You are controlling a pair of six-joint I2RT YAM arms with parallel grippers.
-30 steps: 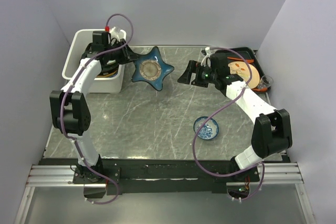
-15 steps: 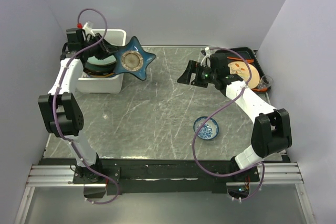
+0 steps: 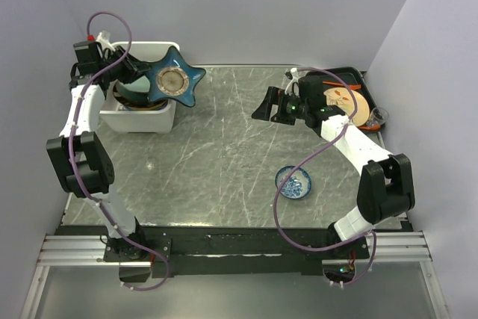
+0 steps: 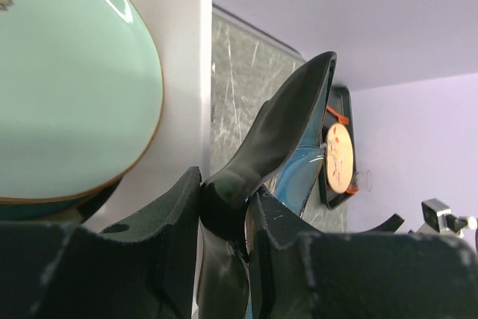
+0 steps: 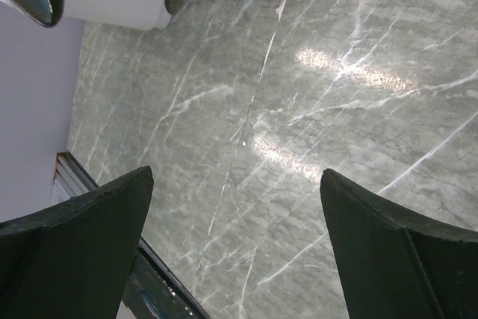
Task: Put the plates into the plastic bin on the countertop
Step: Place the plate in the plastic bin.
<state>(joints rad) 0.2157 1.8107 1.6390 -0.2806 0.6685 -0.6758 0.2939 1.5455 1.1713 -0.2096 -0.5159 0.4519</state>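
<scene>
My left gripper [image 3: 142, 78] is shut on one arm of the dark teal star-shaped plate [image 3: 174, 84] and holds it tilted above the right side of the white plastic bin [image 3: 142, 119]. In the left wrist view the plate's dark edge [image 4: 276, 136] sits clamped between my fingers [image 4: 168, 214], with a pale green plate [image 4: 67, 87] inside the bin below. Other plates lie stacked in the bin [image 3: 134, 98]. My right gripper [image 3: 263, 105] is open and empty above the grey countertop [image 3: 224, 162].
A small blue-and-white patterned dish [image 3: 293, 182] sits on the countertop at the right front. A flat black tray [image 3: 351, 76] at the back right holds a tan plate with orange marks [image 3: 349, 103]. A small glass [image 3: 378, 117] stands by the tray.
My left arm has carried the star-shaped plate leftward from above the countertop to above the bin. The right arm has not moved.
</scene>
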